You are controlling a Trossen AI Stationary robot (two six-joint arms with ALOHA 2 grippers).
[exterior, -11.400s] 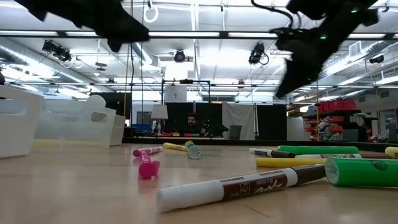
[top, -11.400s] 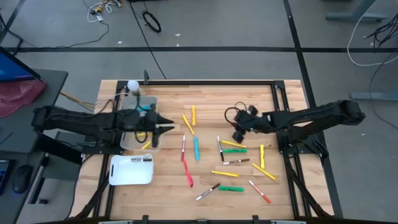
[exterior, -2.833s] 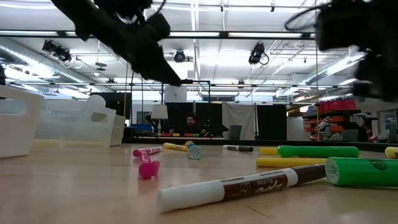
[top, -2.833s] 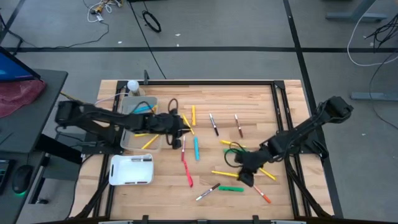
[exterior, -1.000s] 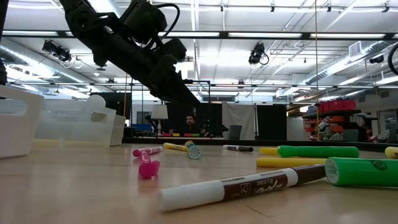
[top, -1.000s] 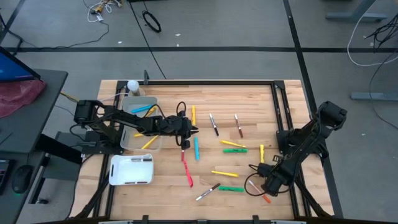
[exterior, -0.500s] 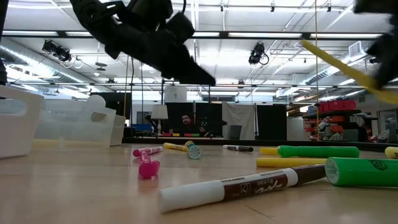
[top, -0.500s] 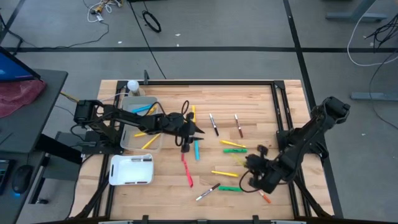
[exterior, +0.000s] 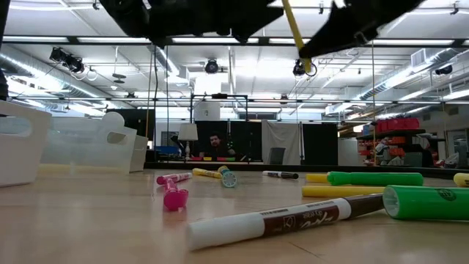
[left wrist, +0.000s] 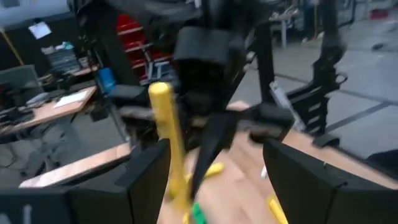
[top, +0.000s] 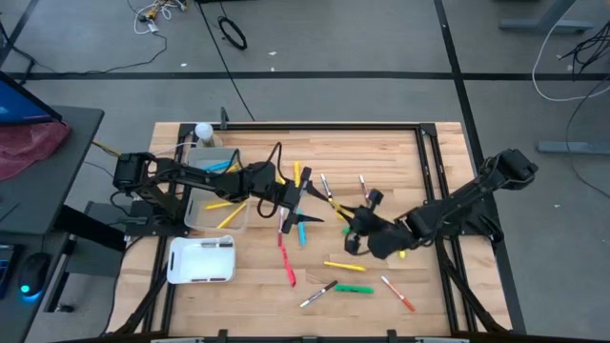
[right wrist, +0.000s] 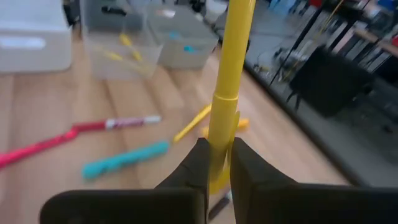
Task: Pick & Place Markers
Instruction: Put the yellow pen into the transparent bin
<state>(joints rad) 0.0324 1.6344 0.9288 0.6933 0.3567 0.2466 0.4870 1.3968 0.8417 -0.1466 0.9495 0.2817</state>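
Observation:
My right gripper (top: 356,223) is above the table's middle, shut on a yellow marker (right wrist: 231,56). The marker also shows in the high view (top: 337,205) and the low view (exterior: 292,27). My left gripper (top: 310,203) is open and faces it from the left. In the left wrist view the marker's free end (left wrist: 166,134) stands close beside one of the left gripper's (left wrist: 214,152) fingers; I cannot tell if they touch. Several markers lie flat on the table: yellow (top: 296,176), light blue (top: 301,229), red (top: 289,268), green (top: 355,289), white-and-brown (top: 366,191). My right gripper pinches the yellow marker between its two fingers near one end (right wrist: 217,155). The fingers lie along the marker, whose long part sticks out ahead of the fingertips toward the left gripper. The marker is lifted clear of the table and tilted.
A clear bin (top: 214,191) holding yellow and blue markers stands at the left, with a white tray (top: 202,259) near it. In the low view a white-and-brown marker (exterior: 286,220) and green ones (exterior: 429,202) lie close to the camera. A person sits far behind the table.
My right gripper has lifted the yellow marker clear from the table's near right. It has carried it up and toward the far left, to the left gripper. My left gripper has gone a little toward the right, and its fingers have spread apart.

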